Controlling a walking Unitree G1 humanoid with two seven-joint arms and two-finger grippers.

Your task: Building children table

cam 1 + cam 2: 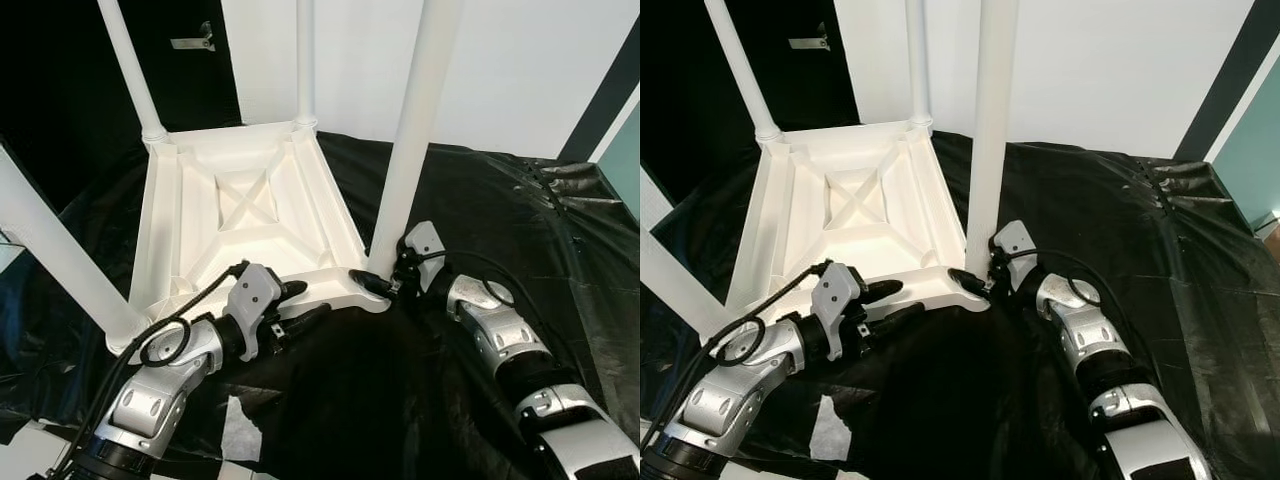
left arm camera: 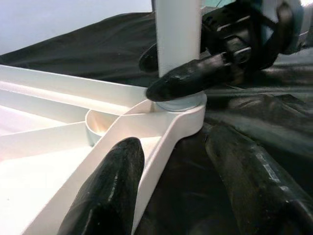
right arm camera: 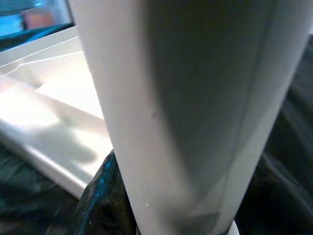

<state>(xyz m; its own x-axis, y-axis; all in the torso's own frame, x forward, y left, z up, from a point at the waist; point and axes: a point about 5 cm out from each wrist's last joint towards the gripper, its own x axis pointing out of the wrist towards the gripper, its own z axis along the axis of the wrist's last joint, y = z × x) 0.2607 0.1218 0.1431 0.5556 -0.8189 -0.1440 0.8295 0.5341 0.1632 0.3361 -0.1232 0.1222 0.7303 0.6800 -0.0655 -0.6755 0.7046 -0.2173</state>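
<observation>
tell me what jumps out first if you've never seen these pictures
A white upside-down children's table lies on black plastic sheeting, its legs pointing up. The right tool clamps the base of the near-right leg at its corner socket, while the left tool straddles the table's near rim.

I see black plastic sheeting [image 1: 520, 230] covering the floor, wrinkled and glossy. A white wall [image 1: 520, 70] stands far right, a black panel [image 1: 60, 90] with a metal bracket [image 1: 195, 40] far left.
</observation>
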